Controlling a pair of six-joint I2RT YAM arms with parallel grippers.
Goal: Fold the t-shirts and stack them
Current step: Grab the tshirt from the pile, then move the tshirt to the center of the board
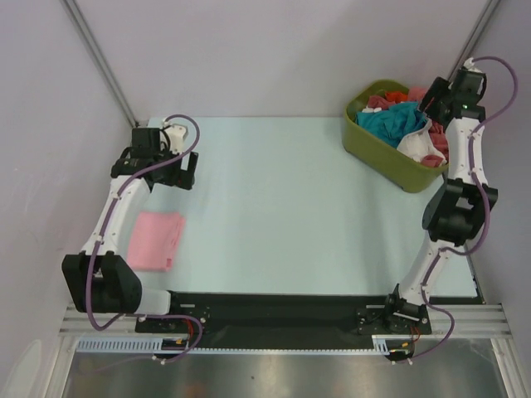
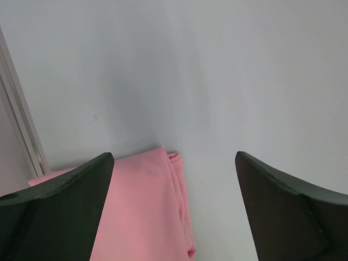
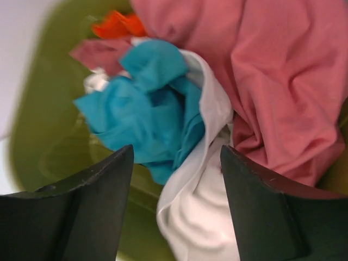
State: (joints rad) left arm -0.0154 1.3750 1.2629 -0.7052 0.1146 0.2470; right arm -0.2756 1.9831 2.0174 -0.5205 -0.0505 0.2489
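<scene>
A folded light pink t-shirt [image 1: 158, 240] lies flat on the left of the table, also seen in the left wrist view [image 2: 147, 206]. My left gripper [image 1: 177, 171] [image 2: 174, 157] hovers open beyond its far edge, nothing between the fingers. Crumpled t-shirts fill the olive-green tub [image 1: 390, 159]: a teal one [image 3: 147, 109], a white one [image 3: 201, 217] lying inside the rim, a rose-red one [image 3: 283, 81] and a bit of orange [image 3: 117, 24]. My right gripper [image 1: 430, 106] [image 3: 176, 149] is open just above the white and teal cloth, holding nothing.
The tub [image 3: 43, 136] stands at the table's far right corner, close to the right wall. A slanted metal pole [image 1: 104, 62] rises behind the left arm. The pale blue table surface [image 1: 274, 207] stretches between the arms.
</scene>
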